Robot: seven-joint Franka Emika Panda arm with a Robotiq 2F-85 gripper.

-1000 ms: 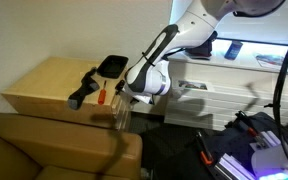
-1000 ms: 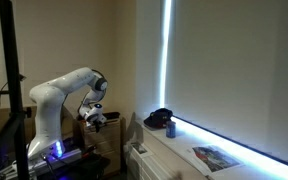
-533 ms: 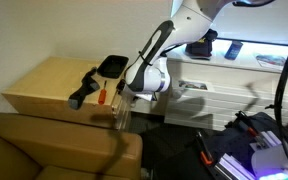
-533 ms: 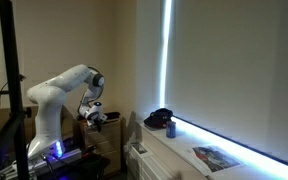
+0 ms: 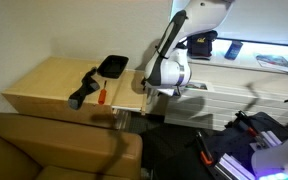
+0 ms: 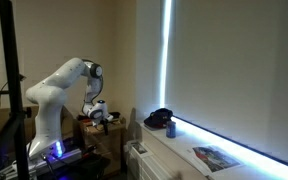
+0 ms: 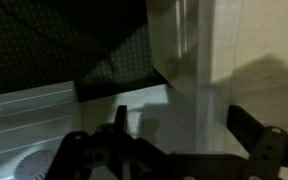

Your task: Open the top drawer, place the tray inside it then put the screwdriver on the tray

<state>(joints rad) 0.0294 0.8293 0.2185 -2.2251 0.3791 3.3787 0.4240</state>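
Against the beige wall, the pale wooden cabinet's tabletop [image 5: 44, 85] carries the tray [image 5: 112, 65] and the screwdriver [image 5: 99, 95], lying near each other. Our tool [image 7: 176, 115] hangs at the cabinet's end with its jaws spread wide and empty. The top drawer [image 5: 130, 102] seems partly out, so we should hook its front squarely and draw straight outward.

1. In an exterior view the room is dim; daylight glares in a thin strip beside the window blind [image 6: 229, 70].
2. The cabinet [image 5: 39, 85] top is softly, evenly lit, though low-resolution.
3. The wrist view is dark, grainy and blurred; the gripper [image 7: 177, 115] is a black silhouette, with soft shadows on pale wood.
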